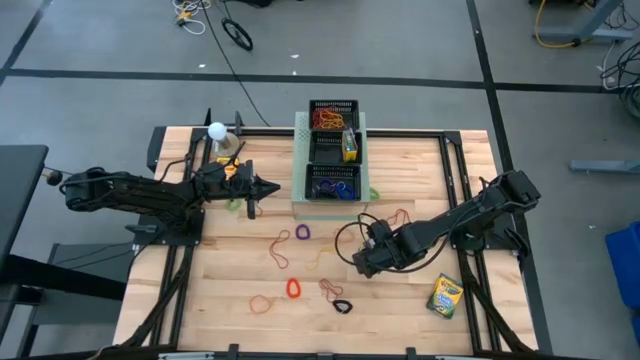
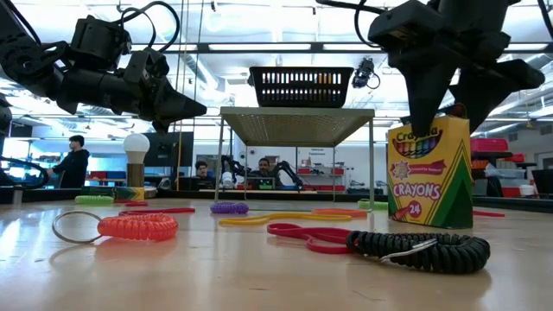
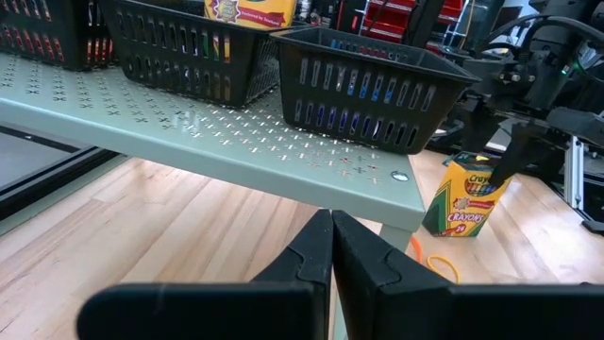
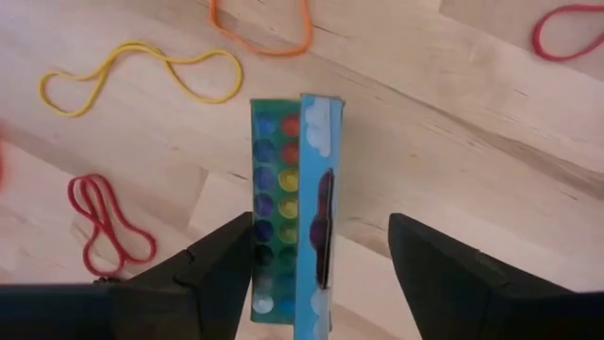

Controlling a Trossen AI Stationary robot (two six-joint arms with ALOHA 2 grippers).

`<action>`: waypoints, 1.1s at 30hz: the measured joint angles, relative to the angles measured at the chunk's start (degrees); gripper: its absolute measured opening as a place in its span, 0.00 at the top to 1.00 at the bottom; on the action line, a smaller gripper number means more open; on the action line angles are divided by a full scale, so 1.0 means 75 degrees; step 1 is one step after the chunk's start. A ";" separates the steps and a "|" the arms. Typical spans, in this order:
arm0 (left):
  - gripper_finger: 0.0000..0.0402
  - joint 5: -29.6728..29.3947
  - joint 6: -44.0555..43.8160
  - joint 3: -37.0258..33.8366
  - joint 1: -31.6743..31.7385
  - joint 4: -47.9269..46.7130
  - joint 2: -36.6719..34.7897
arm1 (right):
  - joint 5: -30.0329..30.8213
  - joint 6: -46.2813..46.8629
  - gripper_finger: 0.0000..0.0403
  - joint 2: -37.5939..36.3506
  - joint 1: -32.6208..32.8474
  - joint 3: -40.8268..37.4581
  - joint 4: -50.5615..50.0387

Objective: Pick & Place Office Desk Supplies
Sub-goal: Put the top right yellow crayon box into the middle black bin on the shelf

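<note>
Right gripper (image 4: 321, 231), jaws wide and gripping nothing, straddles the upright blue-green box (image 4: 288, 189) mid-table; centre it before closing, lest it topple; left gripper (image 3: 330, 231) waits shut, empty, near the far edge.

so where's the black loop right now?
High view: the black loop lies front-centre on the table, touching a dark red band, right of the red coil.

Wooden table (image 1: 230, 320), scattered rubber-band loops (image 1: 293, 288), crayon box (image 1: 445, 297), right hand (image 1: 362, 258) near centre, left hand (image 1: 268, 188) beside pale-green shelf (image 1: 300, 170).
</note>
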 joint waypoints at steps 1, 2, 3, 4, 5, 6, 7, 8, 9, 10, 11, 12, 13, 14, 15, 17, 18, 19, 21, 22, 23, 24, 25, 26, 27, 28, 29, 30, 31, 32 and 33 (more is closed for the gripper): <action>0.96 0.0000 0.0000 0.0000 0.0000 0.0000 0.0002 | -0.0022 -0.0086 0.38 0.0000 -0.0039 0.0000 0.0000; 0.96 0.0001 0.0000 0.0000 0.0000 0.0000 0.0002 | -0.0052 -0.0159 0.38 0.0000 -0.0075 0.0000 -0.0002; 0.96 0.0000 0.0000 0.0000 0.0002 0.0000 0.0002 | -0.0071 -0.0244 0.38 0.0000 -0.0114 0.0000 -0.0002; 0.96 0.0000 0.0000 0.0000 0.0002 0.0000 0.0002 | -0.0084 -0.0301 0.38 -0.0001 -0.0148 0.0000 -0.0002; 0.96 0.0000 0.0000 0.0000 0.0001 0.0000 0.0002 | -0.0139 -0.0341 0.37 -0.0003 -0.0181 0.0000 -0.0002; 0.96 0.0003 0.0000 0.0000 0.0000 0.0000 0.0002 | -0.0183 -0.0371 0.37 -0.0006 -0.0219 0.0000 -0.0005; 0.96 0.0002 0.0000 0.0000 0.0001 0.0000 0.0002 | -0.0202 -0.0458 0.36 -0.0006 -0.0260 0.0000 -0.0002; 0.96 0.0003 0.0000 0.0000 0.0000 0.0000 0.0002 | -0.0224 -0.0530 0.35 -0.0006 -0.0287 0.0000 0.0001; 0.96 0.0002 0.0000 0.0000 0.0001 0.0000 0.0002 | -0.0225 -0.0636 0.33 -0.0012 -0.0317 0.0000 0.0001; 0.96 0.0000 0.0000 0.0000 0.0000 0.0000 0.0002 | -0.0224 -0.0723 0.32 -0.0019 -0.0336 0.0000 0.0001; 0.96 0.0003 0.0000 0.0000 0.0000 0.0000 0.0002 | -0.0224 -0.0821 0.31 -0.0025 -0.0363 0.0000 0.0001; 0.96 0.0000 0.0000 0.0000 0.0000 0.0000 0.0002 | -0.0221 -0.0896 0.30 -0.0026 -0.0369 0.0000 -0.0003; 0.96 0.0003 0.0000 0.0000 0.0000 0.0000 0.0002 | -0.0219 -0.0947 0.29 -0.0026 -0.0369 0.0000 -0.0005; 0.96 0.0003 0.0000 0.0000 0.0001 0.0000 0.0002 | -0.0220 -0.0981 0.29 -0.0026 -0.0379 0.0000 -0.0005; 0.96 0.0001 0.0000 0.0000 0.0002 0.0002 0.0002 | -0.0225 -0.1008 0.28 -0.0026 -0.0412 0.0000 -0.0005; 0.96 0.0002 0.0000 0.0000 0.0002 0.0000 0.0002 | -0.0251 -0.1051 0.28 -0.0026 -0.0442 0.0000 -0.0005; 0.96 0.0003 0.0000 0.0000 0.0000 0.0000 0.0002 | -0.0265 -0.1058 0.28 -0.0026 -0.0451 0.0000 -0.0002; 0.96 0.0000 0.0000 0.0000 0.0000 0.0003 0.0002 | -0.0266 -0.1061 0.28 -0.0026 -0.0453 0.0000 -0.0005; 0.96 0.0000 0.0000 0.0000 0.0000 0.0003 0.0002 | -0.0263 -0.1087 0.28 -0.0026 -0.0454 0.0000 -0.0005; 0.96 0.0003 0.0000 0.0000 0.0002 0.0003 0.0000 | -0.0263 -0.1129 0.28 -0.0026 -0.0456 0.0000 -0.0005; 0.96 0.0003 0.0000 0.0000 0.0002 0.0002 0.0002 | -0.0263 -0.1134 0.28 -0.0026 -0.0456 0.0000 -0.0005; 0.96 0.0003 0.0000 0.0000 0.0001 0.0001 0.0002 | -0.0263 -0.1145 0.28 -0.0026 -0.0454 0.0000 -0.0005; 0.96 0.0000 0.0000 0.0000 0.0001 0.0002 0.0002 | -0.0249 -0.1151 0.28 -0.0032 -0.0453 0.0000 -0.0016; 0.96 0.0003 0.0000 0.0000 0.0000 0.0000 0.0002 | -0.0201 -0.1156 0.28 -0.0066 -0.0453 0.0000 -0.0054; 0.96 0.0001 0.0000 0.0000 0.0002 0.0001 0.0002 | -0.0159 -0.1157 0.28 -0.0100 -0.0456 0.0000 -0.0084; 0.96 0.0001 0.0000 0.0000 0.0002 0.0002 0.0002 | -0.0123 -0.1164 0.28 -0.0139 -0.0471 0.0003 -0.0091; 0.96 0.0002 0.0000 0.0000 0.0002 0.0001 0.0002 | -0.0104 -0.1214 0.28 -0.0178 -0.0488 0.0003 -0.0130; 0.96 0.0003 0.0000 0.0000 0.0000 0.0001 0.0000 | -0.0096 -0.1282 0.28 -0.0202 -0.0501 0.0003 -0.0176; 0.96 0.0000 0.0000 0.0000 0.0000 0.0000 0.0002 | -0.0073 -0.1323 0.28 -0.0239 -0.0503 0.0003 -0.0196; 0.96 0.0003 0.0000 0.0000 0.0002 0.0000 0.0002 | -0.0068 -0.1349 0.28 -0.0283 -0.0509 0.0003 -0.0233; 0.96 0.0003 0.0000 0.0000 0.0000 0.0006 0.0002 | -0.0071 -0.1403 0.28 -0.0325 -0.0546 0.0003 -0.0246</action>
